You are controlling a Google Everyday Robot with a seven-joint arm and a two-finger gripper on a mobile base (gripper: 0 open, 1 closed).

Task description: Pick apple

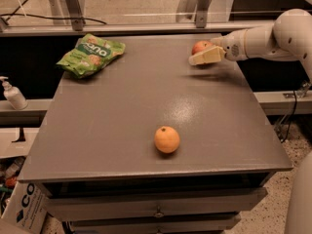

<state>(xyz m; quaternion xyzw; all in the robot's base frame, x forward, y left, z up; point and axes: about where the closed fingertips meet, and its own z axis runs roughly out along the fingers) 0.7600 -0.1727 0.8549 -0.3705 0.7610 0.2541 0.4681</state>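
The apple (200,46), red with an orange-yellow blush, sits on the grey table (122,101) near its far right corner. My gripper (195,53) reaches in from the right on a white arm and is open around the apple. The pale near finger (206,57) lies in front of the apple's lower half. The far finger is hidden behind the apple. The apple rests on the table top.
A plain orange fruit (167,139) lies near the table's front middle. A green chips bag (90,54) lies at the far left. A soap bottle (13,95) stands left of the table, with a cardboard box (23,209) below it. Drawers run under the table's front edge.
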